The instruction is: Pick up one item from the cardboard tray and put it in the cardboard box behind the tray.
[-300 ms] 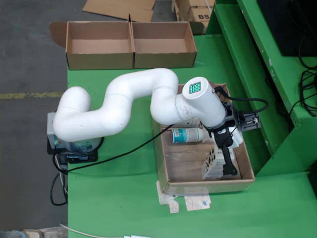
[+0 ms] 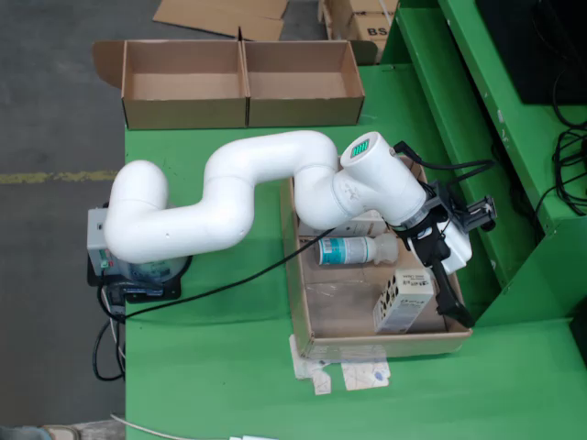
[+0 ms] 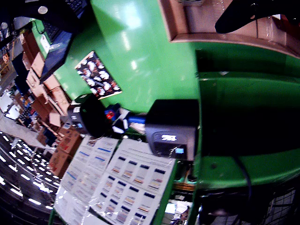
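I've got the gripper (image 2: 451,298) at the tray's (image 2: 367,346) right edge, can't tell if it's apart or closed. Carton (image 2: 402,303) sits just beside it in the tray. I'd re-centre over the carton, descend square, clear the wall.

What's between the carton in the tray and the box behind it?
In the fixed view, the robot's own arm crosses the straight line from the carton to the cardboard box. The tray wall also has to be cleared. The green table between them looks bare. The pincer is beside the carton.
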